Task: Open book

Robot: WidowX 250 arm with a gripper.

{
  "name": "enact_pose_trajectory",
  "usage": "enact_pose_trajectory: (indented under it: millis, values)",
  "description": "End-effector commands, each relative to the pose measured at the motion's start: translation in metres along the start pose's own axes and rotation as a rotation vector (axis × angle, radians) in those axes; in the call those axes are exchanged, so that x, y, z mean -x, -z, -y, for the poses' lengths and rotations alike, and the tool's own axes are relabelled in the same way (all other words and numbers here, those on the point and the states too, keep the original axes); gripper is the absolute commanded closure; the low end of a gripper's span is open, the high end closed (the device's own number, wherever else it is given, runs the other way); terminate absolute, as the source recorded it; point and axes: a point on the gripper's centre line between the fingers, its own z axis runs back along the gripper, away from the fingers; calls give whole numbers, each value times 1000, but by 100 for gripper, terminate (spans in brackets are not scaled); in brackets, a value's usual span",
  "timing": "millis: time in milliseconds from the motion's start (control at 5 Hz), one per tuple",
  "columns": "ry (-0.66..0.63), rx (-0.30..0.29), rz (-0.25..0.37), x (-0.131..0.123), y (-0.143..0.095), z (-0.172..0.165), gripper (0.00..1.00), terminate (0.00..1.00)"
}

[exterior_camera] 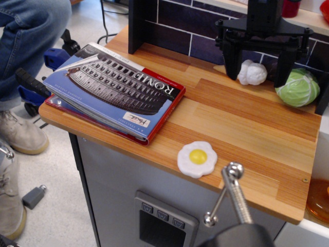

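The book (115, 87) lies closed and flat on the left part of the wooden counter (247, 123). Its blue cover shows a grey Colosseum photo and the title "ROME". It has a red edge and a small white label (135, 121) near its front corner. Its left side hangs slightly over the counter edge. My black gripper (258, 69) hangs at the back right, well away from the book. Its two fingers (231, 62) are spread apart and hold nothing.
A toy fried egg (197, 158) lies near the front edge. A white toy vegetable (252, 73) and a green cabbage (298, 87) sit under the gripper. A metal rod (234, 195) rises at the front. A black post (141, 25) stands behind the book. A person's leg (25, 41) is at the left.
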Motion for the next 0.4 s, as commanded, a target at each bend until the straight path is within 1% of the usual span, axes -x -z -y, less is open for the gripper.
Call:
enact_pose_trajectory:
  millis: [0, 200]
  values:
    - [0, 0, 0, 0, 0, 0, 0, 0]
    - [-3, -51, 45, -16, -16, -32, 0, 0]
